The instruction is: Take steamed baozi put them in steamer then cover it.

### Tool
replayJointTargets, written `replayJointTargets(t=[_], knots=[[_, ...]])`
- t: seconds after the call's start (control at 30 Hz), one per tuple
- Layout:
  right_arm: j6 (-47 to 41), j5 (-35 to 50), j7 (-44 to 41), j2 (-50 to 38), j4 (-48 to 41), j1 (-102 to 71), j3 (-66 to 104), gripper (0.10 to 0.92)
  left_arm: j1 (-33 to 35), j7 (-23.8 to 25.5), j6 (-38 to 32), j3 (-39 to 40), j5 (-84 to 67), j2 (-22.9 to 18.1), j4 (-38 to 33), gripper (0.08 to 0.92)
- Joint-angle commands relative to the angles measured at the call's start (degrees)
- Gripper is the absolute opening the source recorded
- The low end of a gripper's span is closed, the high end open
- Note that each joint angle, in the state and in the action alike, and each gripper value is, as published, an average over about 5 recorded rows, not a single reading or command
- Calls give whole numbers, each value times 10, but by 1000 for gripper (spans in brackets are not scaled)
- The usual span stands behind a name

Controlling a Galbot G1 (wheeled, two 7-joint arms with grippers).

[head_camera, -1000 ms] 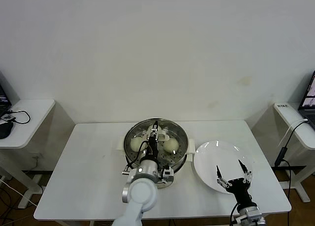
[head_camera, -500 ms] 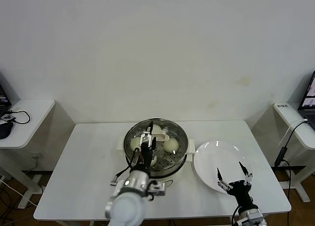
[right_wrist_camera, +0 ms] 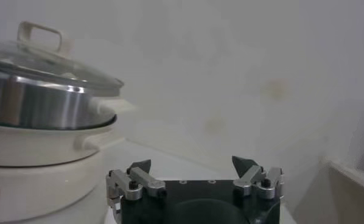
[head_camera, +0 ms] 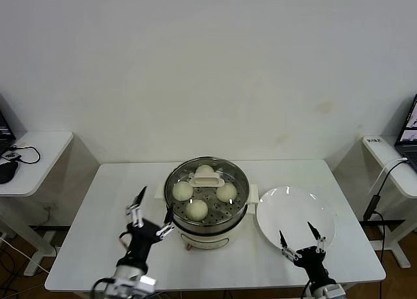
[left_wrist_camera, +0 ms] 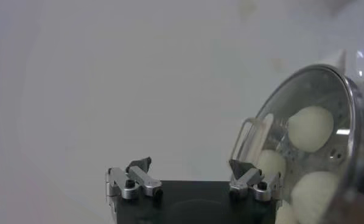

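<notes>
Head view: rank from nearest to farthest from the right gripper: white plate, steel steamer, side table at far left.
From the right gripper:
1. Round white plate, just beyond it, right side.
2. Shiny steel steamer, table centre, lidded.
3. White side table, far left.

Cover [head_camera: 206, 179] blocks steamer [head_camera: 236, 211] top; table [head_camera: 98, 227] L side free.

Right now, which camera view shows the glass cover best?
The head view: the whole cover is seen from above, sitting on the steamer, handle centred, four baozi under the glass. The left wrist view shows it partly, cut at the edge. The right wrist view shows only its side and handle.
</notes>
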Motion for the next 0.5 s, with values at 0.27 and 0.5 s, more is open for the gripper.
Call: replayJointTargets(t=[0.27, 0.5], knots=[[-43, 78, 7, -66, 63, -124, -11, 822, 186, -102, -178, -118, -465, -12, 42, 823], [-55, 61, 8, -55, 62, -114, -14, 823, 214, -84, -223, -132, -458, -17, 65, 823]])
